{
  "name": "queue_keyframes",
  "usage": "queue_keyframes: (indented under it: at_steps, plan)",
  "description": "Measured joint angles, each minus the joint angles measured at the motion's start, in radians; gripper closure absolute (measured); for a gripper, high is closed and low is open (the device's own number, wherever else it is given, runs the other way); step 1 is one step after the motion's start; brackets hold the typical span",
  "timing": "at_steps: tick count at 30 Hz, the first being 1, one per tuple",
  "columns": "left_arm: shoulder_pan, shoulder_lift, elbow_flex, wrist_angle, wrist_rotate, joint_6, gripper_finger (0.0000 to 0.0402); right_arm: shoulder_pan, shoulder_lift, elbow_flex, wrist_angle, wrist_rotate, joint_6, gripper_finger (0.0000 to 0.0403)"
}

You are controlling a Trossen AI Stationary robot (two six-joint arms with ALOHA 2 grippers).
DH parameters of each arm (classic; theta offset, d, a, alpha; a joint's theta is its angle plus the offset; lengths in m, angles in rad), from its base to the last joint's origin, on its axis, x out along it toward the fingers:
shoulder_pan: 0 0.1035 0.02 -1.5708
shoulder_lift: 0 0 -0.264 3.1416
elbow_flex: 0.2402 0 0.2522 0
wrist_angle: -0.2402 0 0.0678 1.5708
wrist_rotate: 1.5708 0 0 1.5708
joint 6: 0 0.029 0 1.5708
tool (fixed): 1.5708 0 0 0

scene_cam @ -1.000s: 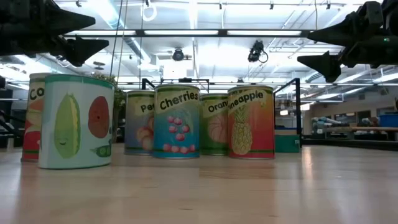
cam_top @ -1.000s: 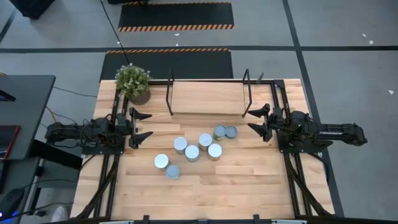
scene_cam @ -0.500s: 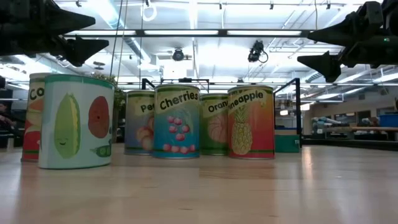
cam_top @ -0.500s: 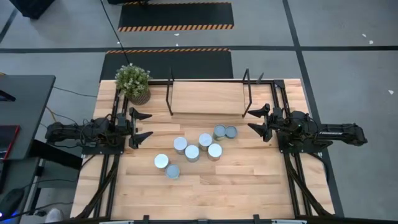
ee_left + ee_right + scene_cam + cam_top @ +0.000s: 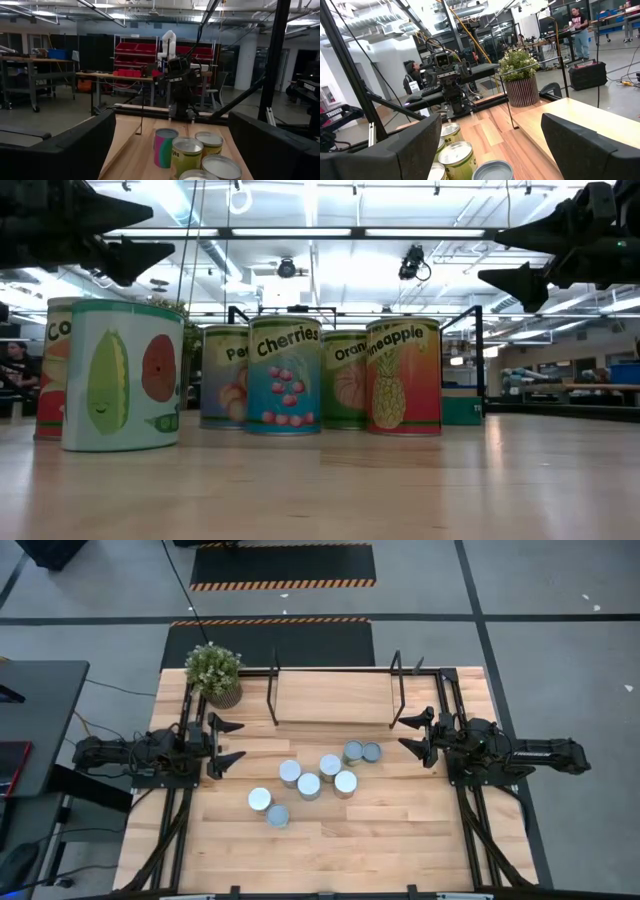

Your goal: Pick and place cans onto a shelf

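Silver-topped cans [image 5: 309, 784], eight, cluster before one empty shelf [image 5: 334, 697].

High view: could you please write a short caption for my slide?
Both grippers, left and right, open beside eight cans clustered mid-table; the shelf is empty.

Cans [image 5: 315, 778] before shelf [image 5: 335, 698], mid-table

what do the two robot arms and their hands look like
Both arms are dark, nearly black, jointed metal. The left hand and the right hand each end in two flat tapering fingers with pointed tips. In the wrist views the fingers show as broad, matte black slabs. Black cables trail along the table's side edges beneath each arm. The marking TROSSEN is readable.
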Motion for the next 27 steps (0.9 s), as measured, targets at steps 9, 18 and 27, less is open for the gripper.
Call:
queue_keyframes:
  at_steps: [9,18,27]
  plan:
    - [0.000,0.001,0.000,0.072,0.001,-0.144,0.0010,0.000,0.000,0.000,0.057,0.001,-0.001,0.0053]
    - [0.000,0.000,0.000,0.112,0.025,-0.211,0.0010,-0.004,0.000,0.000,0.369,0.083,-0.100,0.0053]
    - [0.000,0.001,0.000,0.119,-0.050,-0.210,0.0010,-0.004,0.055,0.000,0.302,0.103,-0.014,0.0053]
